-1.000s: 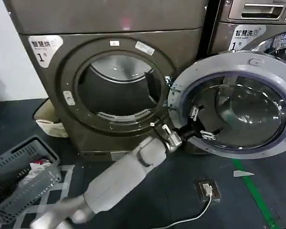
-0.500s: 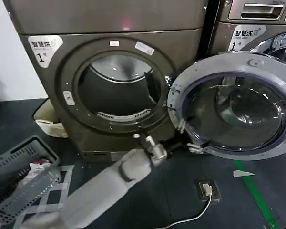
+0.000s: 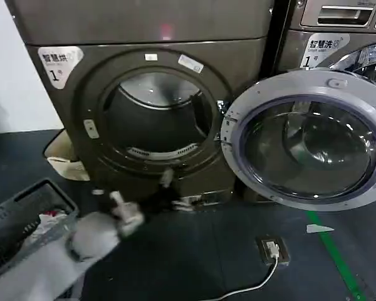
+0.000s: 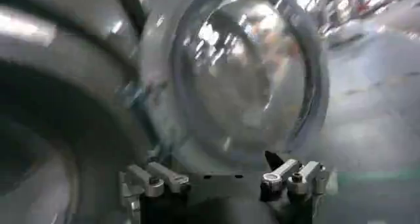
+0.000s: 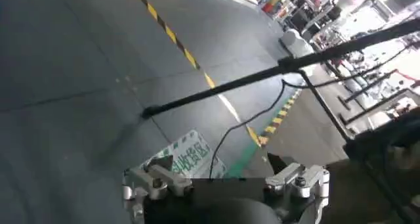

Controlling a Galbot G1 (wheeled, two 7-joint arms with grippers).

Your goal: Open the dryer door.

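The left arm stretches in from the lower left of the head view, its left gripper (image 3: 178, 195) low in front of the dryer's base; in the left wrist view the fingers (image 4: 154, 179) stand spread wide apart with nothing between them. The right gripper (image 5: 223, 179), seen from its own wrist camera, hangs over bare grey floor crossed by a dark cable (image 5: 246, 117), its fingers likewise apart and holding nothing. At the near left, a grey plastic laundry basket (image 3: 22, 216) sits on the floor with a scrap of white and red cloth (image 3: 50, 219) lying inside. A small black box (image 3: 272, 249) with a white cord rests on the dark floor near the right. Beyond, a cream-coloured bag (image 3: 62, 160) leans against the dryer's left side. The dryer door (image 3: 307, 138) is swung fully open to the right, its glass facing the camera, leaving the drum opening (image 3: 153, 116) exposed; the drum looks dark, and any contents cannot be made out.
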